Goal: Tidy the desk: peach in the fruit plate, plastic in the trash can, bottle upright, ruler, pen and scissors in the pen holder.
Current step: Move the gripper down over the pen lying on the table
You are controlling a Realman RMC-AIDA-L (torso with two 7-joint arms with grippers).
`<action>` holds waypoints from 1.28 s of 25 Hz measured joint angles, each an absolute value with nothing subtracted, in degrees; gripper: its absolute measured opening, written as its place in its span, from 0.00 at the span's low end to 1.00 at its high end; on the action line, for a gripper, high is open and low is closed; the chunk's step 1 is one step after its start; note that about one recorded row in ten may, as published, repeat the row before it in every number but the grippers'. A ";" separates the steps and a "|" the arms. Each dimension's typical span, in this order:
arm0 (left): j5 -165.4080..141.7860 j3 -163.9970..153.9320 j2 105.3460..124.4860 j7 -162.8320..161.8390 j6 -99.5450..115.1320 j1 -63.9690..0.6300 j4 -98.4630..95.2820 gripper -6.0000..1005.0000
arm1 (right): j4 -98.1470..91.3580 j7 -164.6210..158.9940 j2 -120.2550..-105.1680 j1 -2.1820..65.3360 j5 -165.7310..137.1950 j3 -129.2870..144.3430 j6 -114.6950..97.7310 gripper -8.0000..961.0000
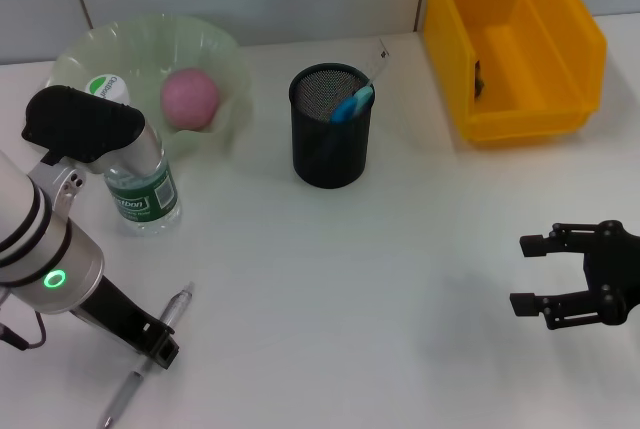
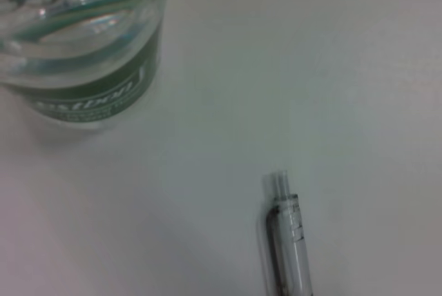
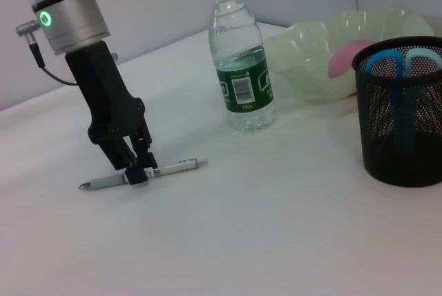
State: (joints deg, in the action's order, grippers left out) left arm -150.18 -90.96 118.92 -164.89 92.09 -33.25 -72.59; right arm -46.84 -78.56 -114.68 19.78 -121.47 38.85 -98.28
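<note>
Clear plastic barrel, silver tip: that's the pen (image 3: 141, 172) lying flat near the front-left corner of the desk (image 1: 400, 289), and my left gripper (image 3: 135, 168) is right down on it, jaws closing around its middle. The grip isn't made yet, so how firm the hold will be I can't judge.

Here's the worry. Slim, slick and round, it could roll or squirt sideways out of the pinch. Tips this low could also scrape the desk. And if I lift with the grip off-centre, the long end droops and swings, which makes threading it into the pen holder (image 1: 331, 125) awkward.

Close behind stands the bottle (image 1: 140, 177), upright, green label, just beside my arm; a careless swing on the way up would topple it again.

The holder, black mesh, sits mid-desk toward the back, scissors (image 1: 352, 104) already poking out, so the opening is partly taken. Peach (image 1: 189, 98) is in the fruit plate (image 1: 225, 54), back-left. My right gripper (image 1: 555, 274) hovers near the front-right edge, jaws spread, carrying nothing.
</note>
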 joint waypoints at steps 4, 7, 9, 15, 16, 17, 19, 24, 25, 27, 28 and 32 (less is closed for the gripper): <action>-150.21 -91.47 118.83 -164.88 91.83 -33.17 -72.59 0.35 | -46.82 -78.58 -114.70 19.78 -121.46 38.85 -98.32 0.87; -150.25 -91.67 118.80 -164.88 91.81 -33.16 -72.59 0.35 | -46.80 -78.61 -114.70 19.78 -121.47 38.85 -98.33 0.87; -150.37 -91.74 118.80 -164.88 91.75 -33.14 -72.59 0.35 | -46.77 -78.65 -114.70 19.78 -121.46 38.85 -98.34 0.87; -150.66 -91.76 118.73 -164.88 91.57 -33.13 -72.58 0.35 | -46.75 -78.66 -114.70 19.78 -121.46 38.85 -98.35 0.87; -150.66 -91.76 118.73 -164.88 91.57 -33.13 -72.58 0.35 | -46.75 -78.66 -114.70 19.78 -121.46 38.85 -98.35 0.87; -151.25 -91.76 118.75 -164.88 91.54 -33.13 -72.55 0.34 | -46.75 -78.66 -114.70 19.78 -121.46 38.85 -98.35 0.87; -151.58 -91.76 118.77 -164.88 91.54 -33.13 -72.53 0.34 | -46.75 -78.67 -114.70 19.78 -121.46 38.85 -98.35 0.87; -151.62 -91.76 118.79 -164.88 91.54 -33.13 -72.51 0.34 | -46.76 -78.67 -114.70 19.78 -121.46 38.85 -98.35 0.87; -151.62 -91.76 118.79 -164.88 91.54 -33.13 -72.51 0.34 | -46.76 -78.67 -114.70 19.78 -121.46 38.85 -98.35 0.87; -151.63 -91.76 118.82 -164.79 91.55 -33.39 -71.68 0.34 | -46.76 -78.67 -114.70 19.78 -121.46 38.85 -98.35 0.87; -151.63 -91.76 118.82 -164.79 91.55 -33.39 -71.68 0.31 | -46.76 -78.67 -114.70 19.78 -121.46 38.85 -98.35 0.87; -151.61 -92.05 118.83 -164.69 91.56 -33.53 -71.58 0.25 | -46.76 -78.66 -114.70 19.78 -121.47 38.85 -98.35 0.87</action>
State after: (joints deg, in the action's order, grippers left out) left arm -151.61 -92.05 118.83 -164.69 91.56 -33.53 -71.58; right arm -46.76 -78.66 -114.70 19.78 -121.47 38.85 -98.35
